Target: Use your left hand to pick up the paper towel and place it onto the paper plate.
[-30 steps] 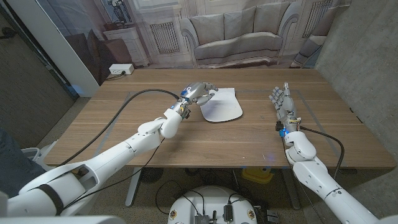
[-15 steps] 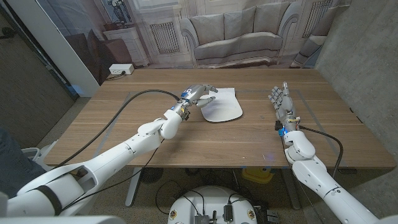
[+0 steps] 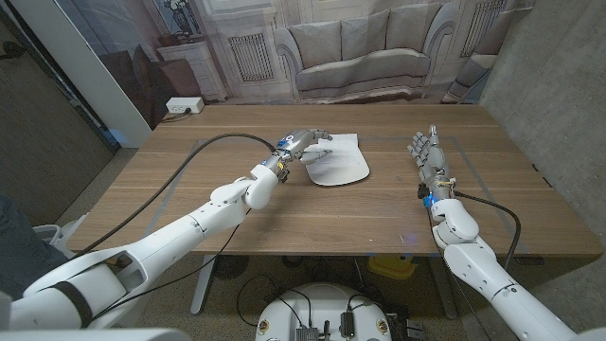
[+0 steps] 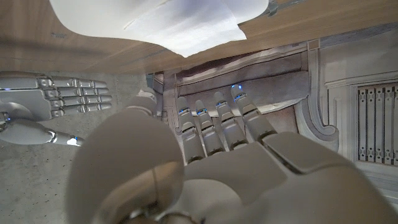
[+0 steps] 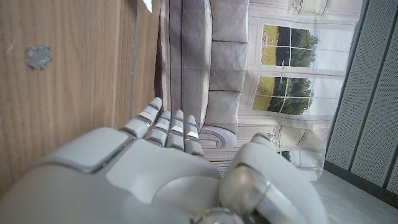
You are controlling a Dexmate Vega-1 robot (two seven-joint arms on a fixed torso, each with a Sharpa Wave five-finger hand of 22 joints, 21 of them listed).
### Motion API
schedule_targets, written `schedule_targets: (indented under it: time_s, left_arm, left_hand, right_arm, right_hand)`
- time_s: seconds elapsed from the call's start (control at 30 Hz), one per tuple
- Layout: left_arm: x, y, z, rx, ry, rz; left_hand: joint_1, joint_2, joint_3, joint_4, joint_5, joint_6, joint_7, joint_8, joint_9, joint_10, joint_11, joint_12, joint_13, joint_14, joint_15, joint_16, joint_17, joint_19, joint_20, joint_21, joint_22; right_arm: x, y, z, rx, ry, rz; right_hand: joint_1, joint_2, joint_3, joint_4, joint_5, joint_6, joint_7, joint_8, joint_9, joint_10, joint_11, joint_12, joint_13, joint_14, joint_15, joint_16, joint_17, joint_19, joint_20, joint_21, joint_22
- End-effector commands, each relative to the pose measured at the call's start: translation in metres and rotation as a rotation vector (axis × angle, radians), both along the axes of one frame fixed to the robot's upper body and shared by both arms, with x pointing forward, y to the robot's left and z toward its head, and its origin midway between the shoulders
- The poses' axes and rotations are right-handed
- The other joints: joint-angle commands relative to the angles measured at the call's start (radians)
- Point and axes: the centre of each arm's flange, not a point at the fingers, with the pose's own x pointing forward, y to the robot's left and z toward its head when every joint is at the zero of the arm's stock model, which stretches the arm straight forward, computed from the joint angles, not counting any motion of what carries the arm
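left robot hand [image 3: 305, 142] | fingers apart, holding nothing, lowered slightly beside towel [image 3: 343, 142] on plate [image 3: 338, 168] | placement judged complete; right robot hand [image 3: 428, 154] open, idle

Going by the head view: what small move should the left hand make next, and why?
Probably keep the left hand open and off the paper towel, which is already placed. The hand hovers open at the towel's left edge, holding nothing, and the towel lies partly over the paper plate.
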Motion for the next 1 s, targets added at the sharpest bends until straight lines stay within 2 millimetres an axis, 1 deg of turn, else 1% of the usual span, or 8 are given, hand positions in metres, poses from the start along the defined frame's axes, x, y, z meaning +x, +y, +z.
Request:
schedule_targets:
  time_s: [0.03,0.1,0.27,0.37,0.57,0.77,1.0]
  left_arm:
    - [-0.003,-0.004,0.009,0.037,0.032,0.014]
    - [-0.005,-0.005,0.01,0.041,0.034,0.011]
    - [-0.008,-0.006,0.012,0.05,0.03,0.011]
    - [-0.009,-0.007,0.013,0.058,0.031,0.015]
    - [-0.014,-0.007,0.017,0.062,0.021,0.012]
    - [-0.02,-0.007,0.022,0.065,-0.002,0.009]
    - [-0.025,-0.009,0.028,0.057,-0.021,0.0]
  left_hand:
    - [-0.03,0.0,-0.009,0.021,0.012,-0.031,0.002,-0.008,0.0,-0.022,0.005,0.003,0.004,-0.023,-0.074,0.001,0.001,-0.029,0.005,-0.006,0.005]
    - [-0.061,0.002,-0.019,0.039,0.014,-0.047,0.0,-0.008,0.001,-0.039,0.009,0.003,0.004,-0.035,-0.069,0.003,0.002,-0.042,0.011,-0.004,0.006]
    - [-0.085,0.001,-0.03,0.053,0.016,-0.063,-0.004,-0.009,0.0,-0.052,0.015,0.005,0.003,-0.047,-0.066,0.004,0.002,-0.059,0.013,-0.004,0.006]
    - [-0.091,-0.001,-0.033,0.056,0.017,-0.067,-0.003,-0.008,0.0,-0.055,0.016,0.006,0.003,-0.053,-0.066,0.003,0.001,-0.064,0.014,-0.004,0.006]
    - [-0.104,-0.005,-0.04,0.062,0.02,-0.084,-0.011,-0.01,0.0,-0.07,0.018,0.006,0.003,-0.064,-0.061,0.004,0.001,-0.075,0.019,-0.003,0.006]
    - [-0.108,-0.007,-0.042,0.063,0.022,-0.088,-0.011,-0.008,0.0,-0.074,0.024,0.007,0.003,-0.066,-0.061,0.005,0.0,-0.08,0.016,-0.002,0.006]
    - [-0.109,-0.01,-0.044,0.062,0.024,-0.087,-0.008,-0.005,-0.001,-0.075,0.024,0.009,0.003,-0.067,-0.062,0.006,-0.001,-0.085,0.012,-0.002,0.006]
  right_arm:
    - [0.0,0.0,0.0,0.003,-0.002,-0.002]
    - [0.0,-0.001,0.0,0.004,-0.001,-0.003]
    - [-0.001,-0.001,-0.002,0.005,-0.001,-0.003]
    - [-0.001,-0.001,-0.002,0.006,-0.002,-0.002]
    - [-0.001,-0.001,-0.002,0.005,-0.002,-0.002]
    - [-0.002,-0.002,-0.002,0.005,-0.005,-0.004]
    - [-0.003,-0.002,-0.002,0.004,-0.005,-0.003]
  right_hand:
    - [0.008,0.0,0.003,-0.003,0.0,0.009,-0.001,0.002,0.005,0.009,0.004,0.001,0.0,0.009,0.002,-0.006,0.0,0.008,-0.004,-0.001,0.002]
    - [0.008,0.0,0.003,-0.003,0.0,0.009,-0.001,0.003,0.005,0.009,0.004,0.001,0.0,0.008,0.002,-0.006,0.0,0.008,-0.004,-0.002,0.002]
    - [0.009,0.0,0.003,-0.004,0.0,0.01,-0.002,0.003,0.005,0.009,0.002,0.001,0.0,0.01,0.002,-0.006,0.0,0.008,-0.004,-0.002,0.002]
    - [0.009,0.001,0.003,-0.004,0.0,0.009,-0.002,0.003,0.005,0.01,0.003,0.001,0.0,0.01,0.002,-0.006,0.0,0.008,-0.004,-0.003,0.002]
    - [0.01,0.001,0.003,-0.005,0.0,0.011,-0.001,0.003,0.005,0.01,0.002,0.001,0.0,0.01,0.002,-0.006,0.0,0.008,-0.004,-0.003,0.002]
    - [0.01,0.001,0.003,-0.005,0.0,0.01,-0.002,0.003,0.005,0.01,0.003,0.001,0.0,0.01,0.002,-0.006,0.0,0.009,-0.004,-0.004,0.002]
    - [0.011,0.002,0.003,-0.006,0.0,0.01,-0.001,0.003,0.005,0.009,0.002,0.0,0.0,0.009,0.002,-0.006,0.0,0.009,-0.004,-0.004,0.002]
